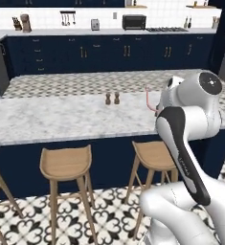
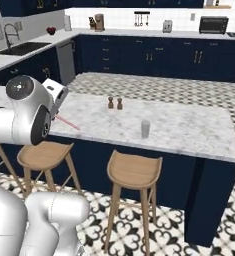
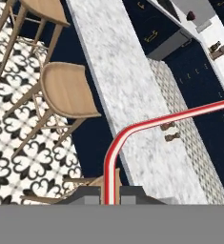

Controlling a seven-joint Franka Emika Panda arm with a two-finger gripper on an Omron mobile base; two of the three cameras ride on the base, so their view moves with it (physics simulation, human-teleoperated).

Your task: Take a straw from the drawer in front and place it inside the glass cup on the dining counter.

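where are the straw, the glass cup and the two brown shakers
straw [image 3: 114, 150]: hand view, on the bend above the fingers
glass cup [image 2: 145, 129]: right base view, middle of its clear wall, standing on the dining counter
brown shakers [image 1: 112, 99]: left base view, between the pair, at mid height

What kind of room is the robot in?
Most likely a home kitchen: a long marble dining counter with wooden stools, a sink by the wall, and a toaster oven on the far worktop.
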